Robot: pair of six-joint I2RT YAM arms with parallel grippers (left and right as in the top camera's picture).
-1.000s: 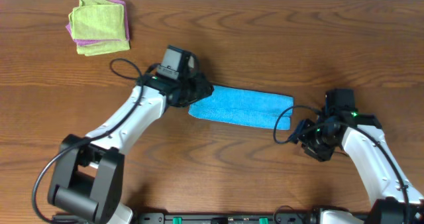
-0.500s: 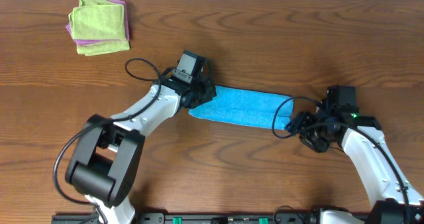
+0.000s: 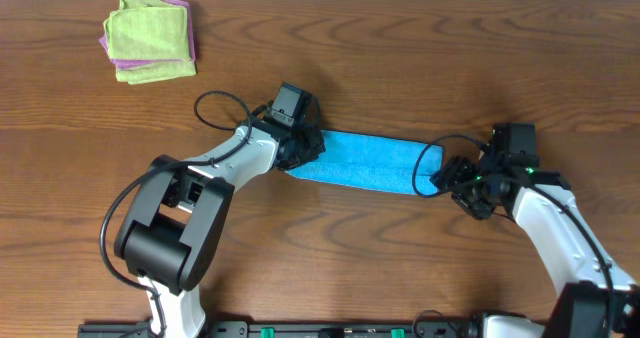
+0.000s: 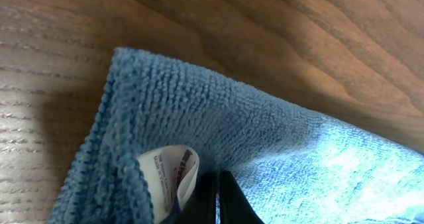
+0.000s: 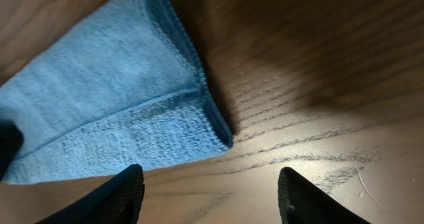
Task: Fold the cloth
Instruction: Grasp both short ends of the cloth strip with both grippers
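The wooden bench [image 3: 400, 58] carries the cloth [image 3: 365, 161] as a long sky-blue strip across the middle of the overhead frame. It looks already doubled lengthwise, so I judge the short ends now need bringing together. A lime-green and purple folded stack [image 3: 150, 36] sits at upper left, well apart. The left tool [image 3: 303, 152] is clamped on the strip's left end, pinching it low, and a white label [image 4: 175, 174] shows. The right tool [image 3: 448, 176] hangs with fingers apart just beside the right corner, probably to take it.
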